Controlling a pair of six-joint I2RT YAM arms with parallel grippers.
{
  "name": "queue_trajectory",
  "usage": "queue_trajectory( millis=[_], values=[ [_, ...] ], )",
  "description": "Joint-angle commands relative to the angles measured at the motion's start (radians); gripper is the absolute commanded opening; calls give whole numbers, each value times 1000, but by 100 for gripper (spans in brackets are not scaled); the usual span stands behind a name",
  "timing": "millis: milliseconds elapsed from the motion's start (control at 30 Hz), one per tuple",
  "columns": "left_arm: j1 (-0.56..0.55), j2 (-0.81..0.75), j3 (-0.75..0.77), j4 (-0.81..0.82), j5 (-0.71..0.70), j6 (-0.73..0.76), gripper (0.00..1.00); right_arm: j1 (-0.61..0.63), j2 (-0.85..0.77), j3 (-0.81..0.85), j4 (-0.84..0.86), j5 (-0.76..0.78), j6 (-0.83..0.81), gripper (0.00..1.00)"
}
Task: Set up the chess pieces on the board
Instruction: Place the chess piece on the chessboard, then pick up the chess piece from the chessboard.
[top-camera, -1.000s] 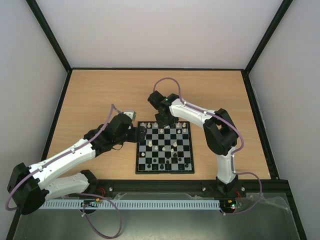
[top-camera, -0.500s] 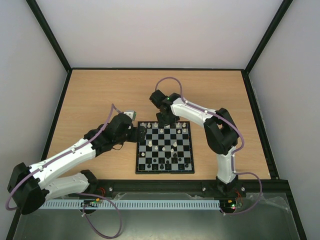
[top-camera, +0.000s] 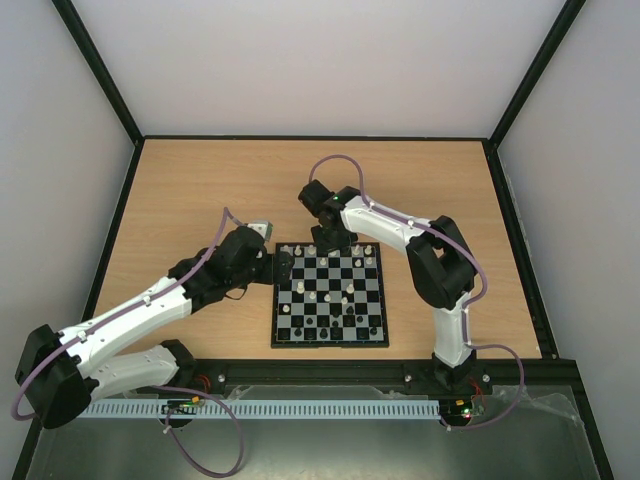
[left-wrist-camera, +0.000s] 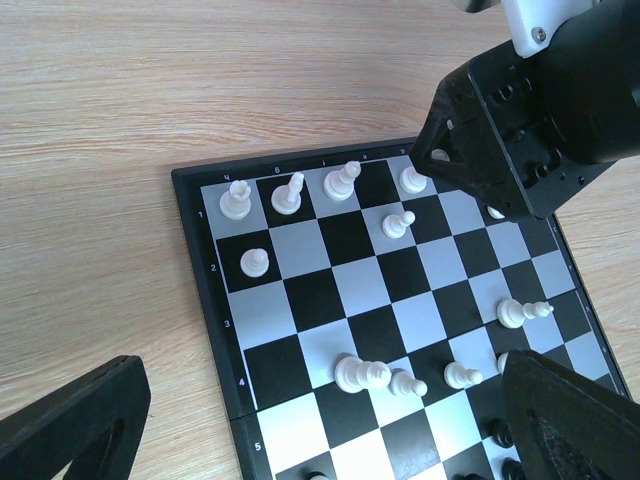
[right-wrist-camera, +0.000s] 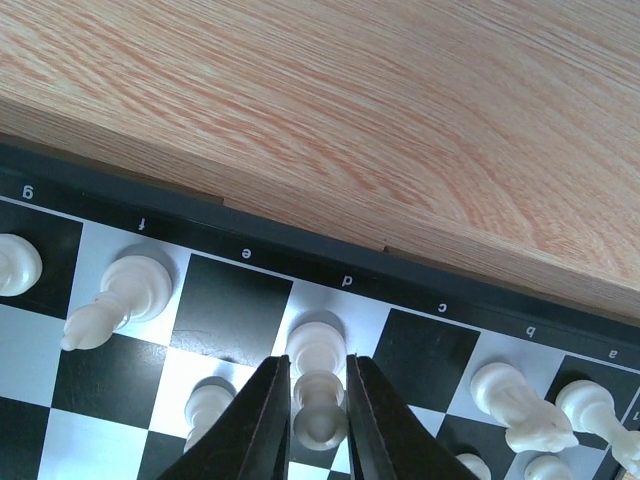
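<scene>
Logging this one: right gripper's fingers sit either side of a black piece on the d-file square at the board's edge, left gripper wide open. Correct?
Not quite: the piece between the fingers of the right gripper is cream-white, not black, as the right wrist view shows. The rest holds: it stands on the d-file square at the edge of the board, and the left gripper is wide open.
</scene>
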Motion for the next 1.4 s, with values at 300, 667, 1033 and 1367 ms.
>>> queue_trajectory(
  millis=[300, 667, 1033, 1367],
  values=[
    [11, -26, 12, -22, -54, -2, 99, -3, -97, -26, -2, -19, -7, 52],
    [33, -279, -4, -57, -235, -93, 99, 132, -256, -74, -9, -50, 1, 76],
    [34, -541, -31, -137, -361, -163, 99, 287, -209, -85, -25, -132, 6, 61],
    [34, -539, -38, -152, -359, -172, 99, 297, -138, -123, -13, -147, 15, 49]
  ],
)
